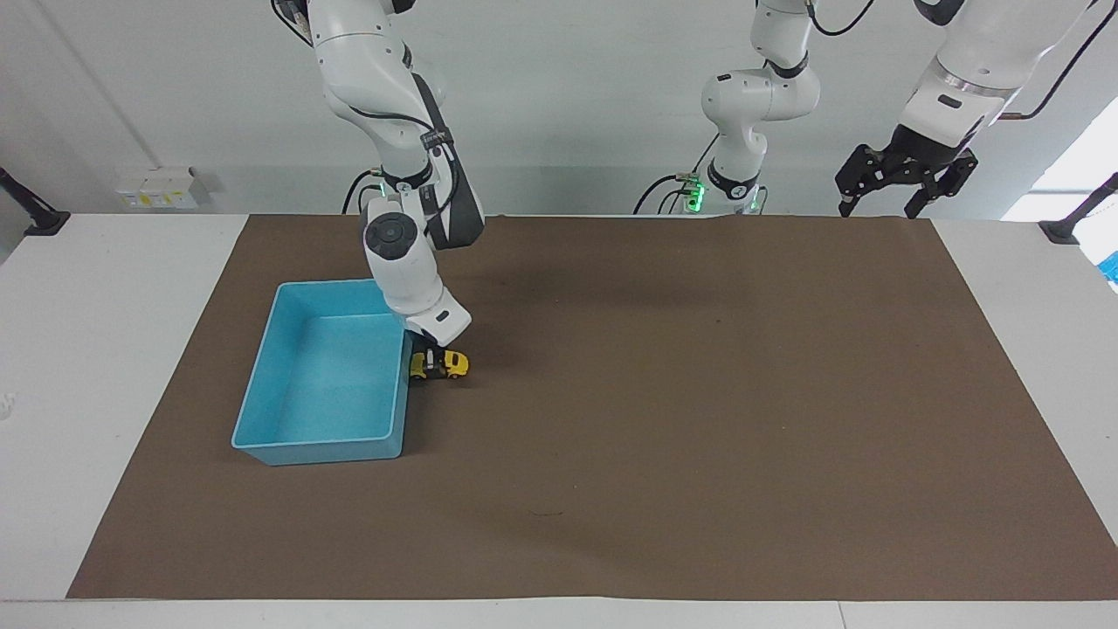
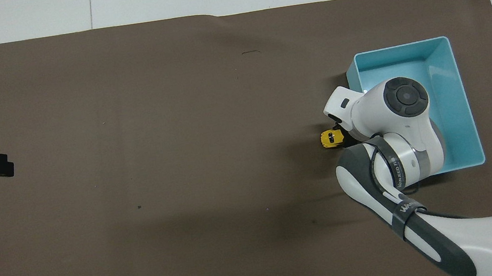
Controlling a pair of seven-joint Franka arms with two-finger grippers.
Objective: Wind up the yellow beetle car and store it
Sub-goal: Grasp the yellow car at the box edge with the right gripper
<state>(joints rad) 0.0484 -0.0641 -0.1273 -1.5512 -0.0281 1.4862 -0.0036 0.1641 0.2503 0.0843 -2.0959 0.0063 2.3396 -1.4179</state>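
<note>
The yellow beetle car (image 1: 445,363) (image 2: 330,137) sits on the brown mat right beside the blue bin (image 1: 262,389) (image 2: 457,79), on the bin's side toward the left arm's end. My right gripper (image 1: 427,362) reaches down from over the bin's edge and is closing on the car's end nearest the bin. In the overhead view the right arm's wrist hides that gripper. My left gripper (image 1: 884,205) (image 2: 0,168) waits open, raised over the mat's edge at the left arm's end.
The blue bin holds nothing and stands toward the right arm's end of the table. The brown mat (image 1: 699,419) covers most of the white table. A small box (image 1: 157,188) lies at the table's corner by the right arm.
</note>
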